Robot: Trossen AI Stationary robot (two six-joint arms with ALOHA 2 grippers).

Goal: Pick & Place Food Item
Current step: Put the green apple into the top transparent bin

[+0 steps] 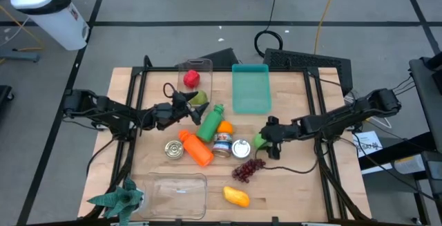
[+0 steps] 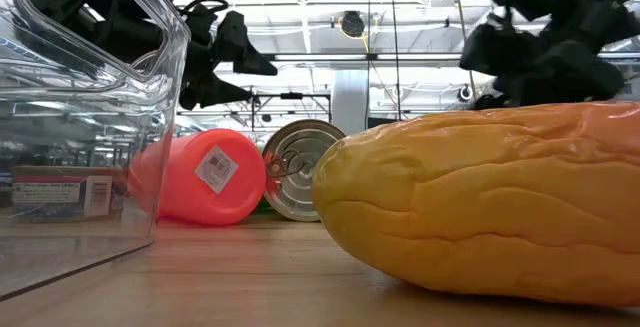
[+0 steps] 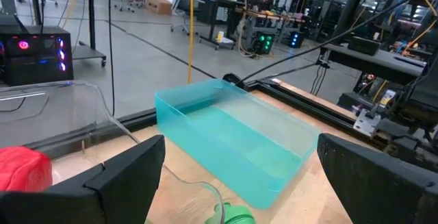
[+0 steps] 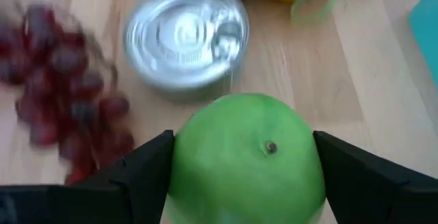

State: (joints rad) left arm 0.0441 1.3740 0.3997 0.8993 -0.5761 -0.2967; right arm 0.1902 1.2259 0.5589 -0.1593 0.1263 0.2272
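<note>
My right jaws (image 4: 243, 172) stand one on each side of a green apple (image 4: 246, 159), which fills the gap between them. They are set around it and have closed on it, so I would call it grasped. The apple is held just above the wooden surface (image 1: 290, 177) right of the middle, just beside a silver tin (image 4: 183, 35), with a bunch of dark grapes (image 4: 61, 80) nearer the front edge.

I judge the task to be at its start: the pick is under way and the placing is all left to do. The teal tray (image 1: 250, 88) at the far side holds nothing that I can see. The clear box (image 1: 178, 193) at the near left also looks bare, while a second clear box (image 1: 195, 70) at the far side holds a red fruit (image 1: 191, 79). The other pieces lie loose in the middle: a green bottle (image 1: 210, 121), an orange bottle (image 1: 197, 148), an orange (image 1: 226, 126), more tins and a yellow mango (image 1: 236, 196) near the front.

My right arm reaches in from the right edge, stretched low and nearly level, wrist turned down over the apple. My left jaws (image 3: 239, 183) are spread wide and hold nothing; that arm comes in from the left and hangs above the green bottle, facing the teal tray.
</note>
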